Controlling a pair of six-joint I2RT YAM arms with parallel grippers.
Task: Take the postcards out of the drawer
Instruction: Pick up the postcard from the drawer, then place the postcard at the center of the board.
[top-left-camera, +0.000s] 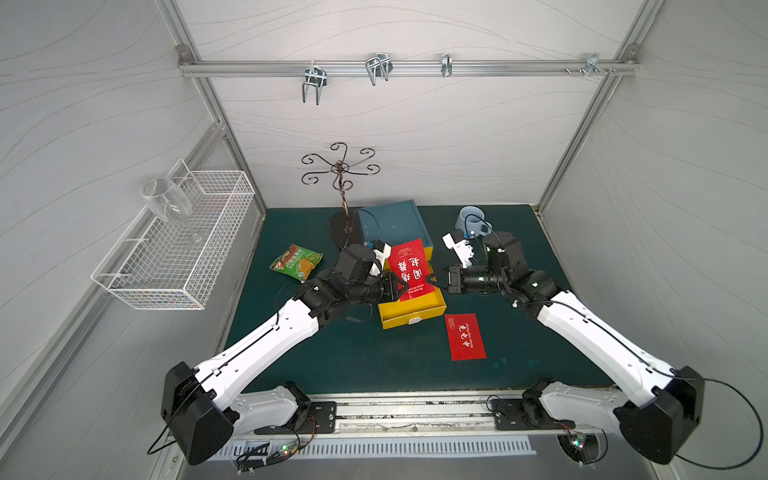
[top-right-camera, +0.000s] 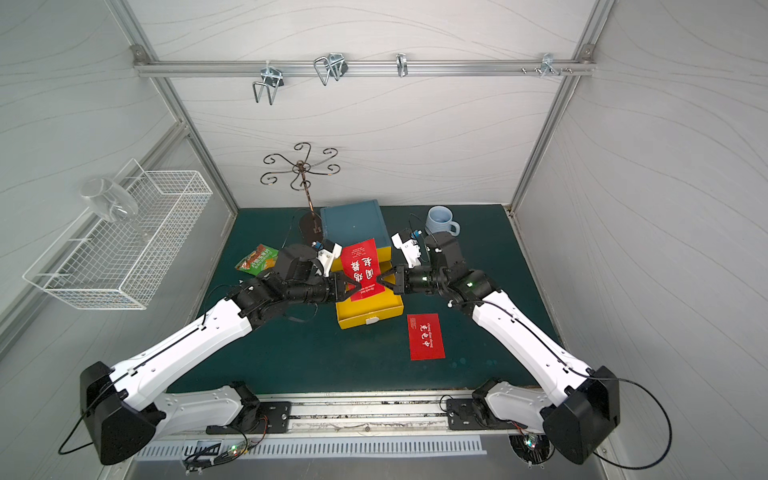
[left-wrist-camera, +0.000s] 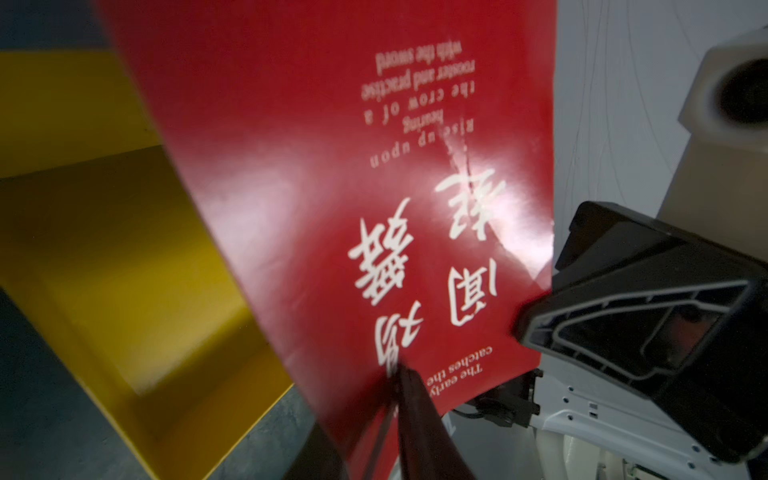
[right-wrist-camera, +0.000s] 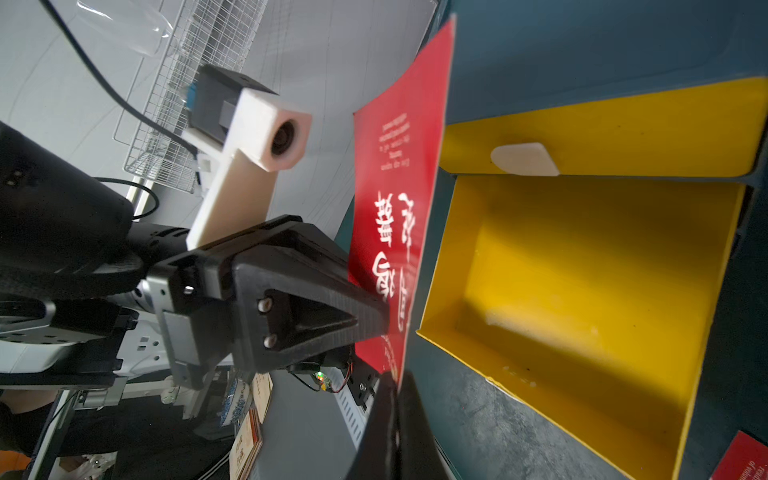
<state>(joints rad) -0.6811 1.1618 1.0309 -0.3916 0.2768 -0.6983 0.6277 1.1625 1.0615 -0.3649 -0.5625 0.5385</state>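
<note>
We judge the red postcard, held above the open yellow drawer, light, glossy and bendy, best pinched by its edges: the right gripper clamps one, while the left gripper meets the opposite edge, its grip unclear.

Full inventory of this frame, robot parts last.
held postcard: 1, red, over drawer
flat postcard: 1, red, on mat
drawer: 1, yellow, pulled out
cabinet: 1, blue, back
packet: 1, green-orange, mat
mug: 1, blue, back right
stand: 1, dark, by cabinet
basket: 1, white, left wall
glass: 1, clear, in basket
hooks: 4, metal, back rail
left gripper: black, at held postcard, grip unclear
right gripper: black, shut on held postcard
</note>
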